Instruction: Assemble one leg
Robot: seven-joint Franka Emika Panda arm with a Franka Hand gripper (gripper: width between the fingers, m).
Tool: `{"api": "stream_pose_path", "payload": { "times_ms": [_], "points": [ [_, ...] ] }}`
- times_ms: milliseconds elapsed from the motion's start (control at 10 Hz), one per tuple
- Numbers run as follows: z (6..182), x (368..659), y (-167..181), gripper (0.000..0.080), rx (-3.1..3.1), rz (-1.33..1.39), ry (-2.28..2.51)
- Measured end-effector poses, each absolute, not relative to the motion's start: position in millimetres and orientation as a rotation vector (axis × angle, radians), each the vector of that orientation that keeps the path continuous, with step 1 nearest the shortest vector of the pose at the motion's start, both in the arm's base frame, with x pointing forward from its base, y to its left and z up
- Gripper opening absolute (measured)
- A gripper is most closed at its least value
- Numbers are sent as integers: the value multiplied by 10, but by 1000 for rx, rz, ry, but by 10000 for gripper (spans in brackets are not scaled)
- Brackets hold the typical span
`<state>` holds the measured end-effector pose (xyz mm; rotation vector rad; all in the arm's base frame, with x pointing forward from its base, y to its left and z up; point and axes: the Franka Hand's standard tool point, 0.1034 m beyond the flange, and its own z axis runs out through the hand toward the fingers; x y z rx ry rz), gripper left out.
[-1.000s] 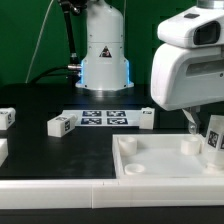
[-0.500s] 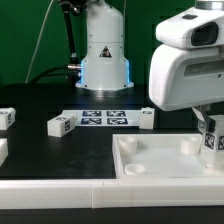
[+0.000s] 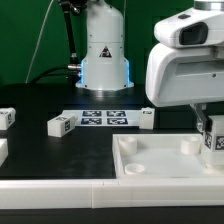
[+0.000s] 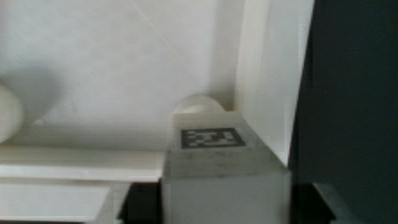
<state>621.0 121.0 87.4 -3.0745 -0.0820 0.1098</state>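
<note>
My gripper (image 3: 207, 128) hangs at the exterior view's right, over the far right part of the large white tray-like piece (image 3: 160, 163). It is shut on a leg (image 3: 213, 140), a small white block with a black-and-white tag, held upright in a corner socket of the tray. In the wrist view the leg (image 4: 222, 155) fills the space between the jaws of the gripper (image 4: 222, 205), and the round corner socket (image 4: 205, 103) of the tray (image 4: 107, 70) shows at its tip.
Other legs lie on the black table: one (image 3: 60, 125) left of the marker board (image 3: 105, 117), one (image 3: 147, 118) right of it, two (image 3: 6, 117) (image 3: 2, 150) at the exterior view's left edge. The robot base (image 3: 104, 60) stands behind.
The gripper has closed on the leg. Nothing else has moved.
</note>
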Motion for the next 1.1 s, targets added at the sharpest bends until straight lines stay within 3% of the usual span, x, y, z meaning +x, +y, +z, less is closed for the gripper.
{"api": "stream_pose_path", "payload": {
  "times_ms": [800, 1100],
  "points": [
    [865, 6213, 1289, 299, -2674, 139, 1501],
    [882, 6199, 1270, 296, -2460, 168, 1827]
  ]
}}
